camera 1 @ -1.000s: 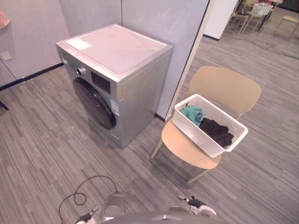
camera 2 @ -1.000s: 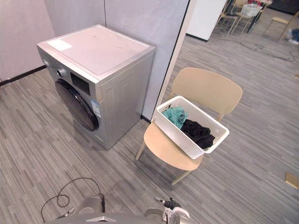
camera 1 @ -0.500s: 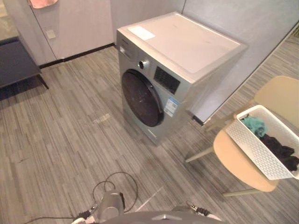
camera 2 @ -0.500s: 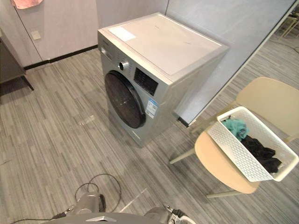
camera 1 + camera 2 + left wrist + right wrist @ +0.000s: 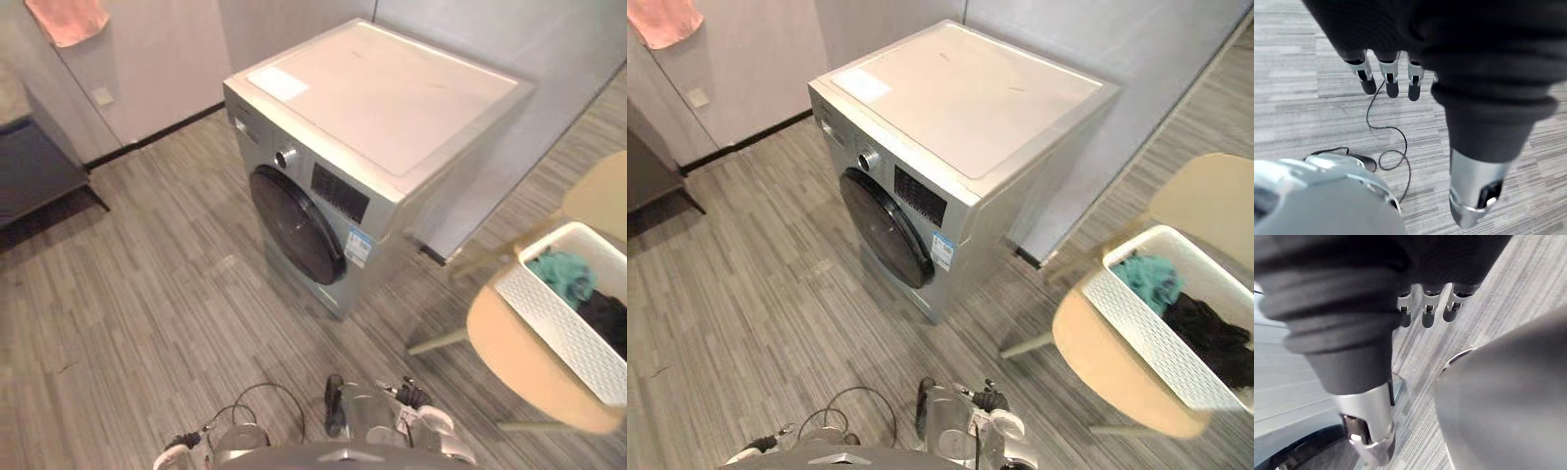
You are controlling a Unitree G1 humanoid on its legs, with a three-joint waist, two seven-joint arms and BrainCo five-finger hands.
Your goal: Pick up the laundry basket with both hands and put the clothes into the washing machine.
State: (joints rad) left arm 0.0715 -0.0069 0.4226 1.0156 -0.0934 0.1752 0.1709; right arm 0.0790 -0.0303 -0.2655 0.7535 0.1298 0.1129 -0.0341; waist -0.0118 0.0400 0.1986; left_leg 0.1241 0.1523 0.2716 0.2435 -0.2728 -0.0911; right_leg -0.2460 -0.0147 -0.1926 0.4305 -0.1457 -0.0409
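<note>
A white perforated laundry basket (image 5: pixel 563 328) rests on a beige chair (image 5: pixel 509 357) at the right, apart from both hands. It holds a teal garment (image 5: pixel 560 274) and a black one (image 5: pixel 1213 338). The silver washing machine (image 5: pixel 392 117) stands in the middle against a grey partition, its dark round door (image 5: pixel 294 227) closed. My left hand (image 5: pixel 1387 78) hangs over the floor with straight fingers and holds nothing. My right hand (image 5: pixel 1425 308) also hangs low with straight fingers, empty, with the floor past it.
A pink cloth (image 5: pixel 67 18) hangs on the wall at the far left. A dark low bench (image 5: pixel 29 171) stands at the left edge. Grey striped floor (image 5: pixel 147 274) lies open before the machine's door.
The whole picture has shifted: the camera has moved, so the machine sits more central and the basket nearer the right edge. The things themselves have not moved.
</note>
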